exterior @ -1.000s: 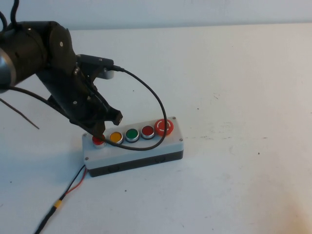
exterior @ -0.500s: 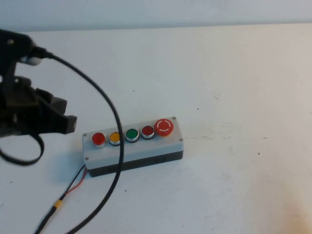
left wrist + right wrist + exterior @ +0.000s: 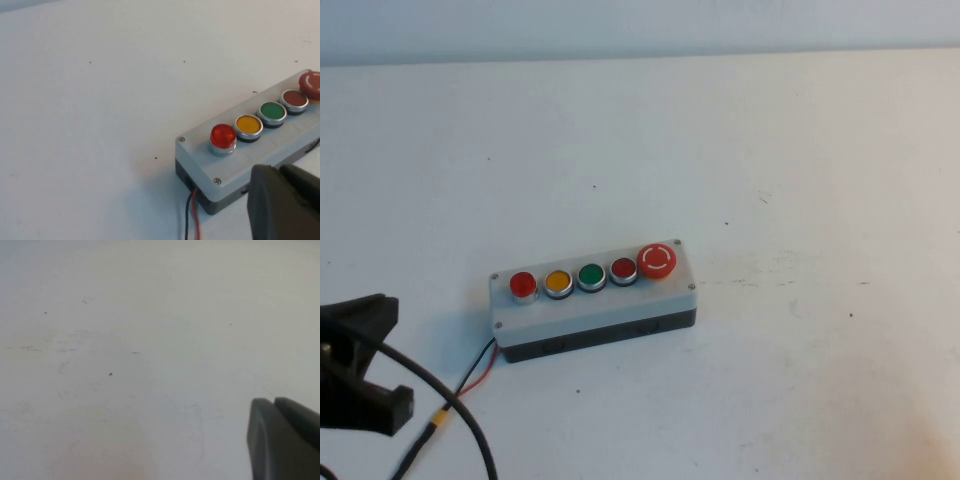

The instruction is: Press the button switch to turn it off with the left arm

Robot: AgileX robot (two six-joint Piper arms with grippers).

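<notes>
The button switch (image 3: 523,285) is a small round red button with a silver ring at the left end of the grey box's (image 3: 610,304) row, next to the yellow button (image 3: 558,282). It stands bare, with nothing touching it. It also shows in the left wrist view (image 3: 223,136), bright red. My left gripper (image 3: 360,340) is at the left edge, well clear of the box on the near-left side; in the left wrist view (image 3: 282,200) its fingers lie together, shut and empty. My right gripper (image 3: 280,440) is shut over bare table.
Green (image 3: 591,276), dark red (image 3: 623,269) and large red mushroom (image 3: 657,261) buttons fill the row. Red and black wires (image 3: 475,375) leave the box's left end toward the front. The arm's black cable (image 3: 455,415) loops across the lower left.
My left gripper lifted off the button switch, swung left, then moved toward the near-left corner. The box and buttons have not moved.
</notes>
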